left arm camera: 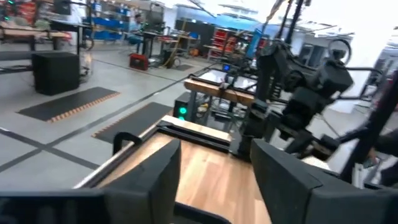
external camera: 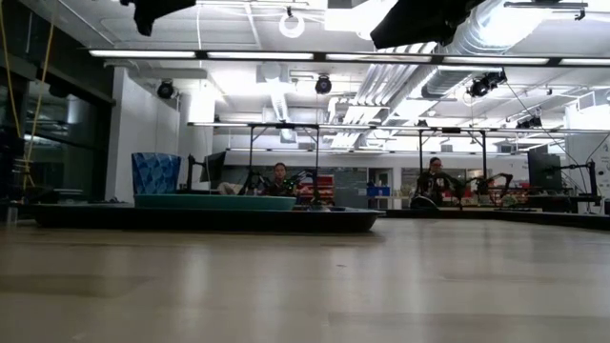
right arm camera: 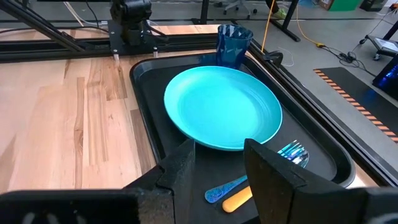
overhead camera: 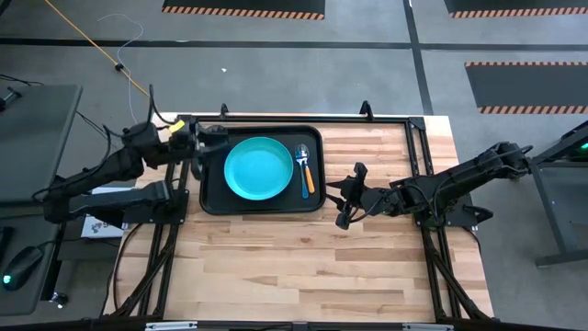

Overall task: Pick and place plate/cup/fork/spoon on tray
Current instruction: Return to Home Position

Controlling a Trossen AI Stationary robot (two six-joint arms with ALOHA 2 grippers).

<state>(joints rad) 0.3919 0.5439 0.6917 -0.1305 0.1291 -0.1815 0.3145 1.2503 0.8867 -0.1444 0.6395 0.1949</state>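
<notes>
The black tray (overhead camera: 209, 198) lies on the table at the far middle. The turquoise plate (overhead camera: 259, 168) lies flat in it. The dark-blue cup (right arm camera: 233, 45) stands upright in the tray's far left corner. The teal-handled fork (right arm camera: 227, 188) and the orange-handled spoon (right arm camera: 239, 198) lie side by side on the tray floor, right of the plate. My left gripper (overhead camera: 204, 145) is open and empty raised above the tray's far left corner, over the cup. My right gripper (overhead camera: 349, 195) is open and empty just right of the tray's near right corner, pointing at the tray.
The tray (external camera: 191, 220) with plate and cup shows at the left in the low view. Bare wood tabletop (overhead camera: 303, 267) stretches from the tray to the near edge. A black metal frame (overhead camera: 418, 138) runs along the table's far and side edges.
</notes>
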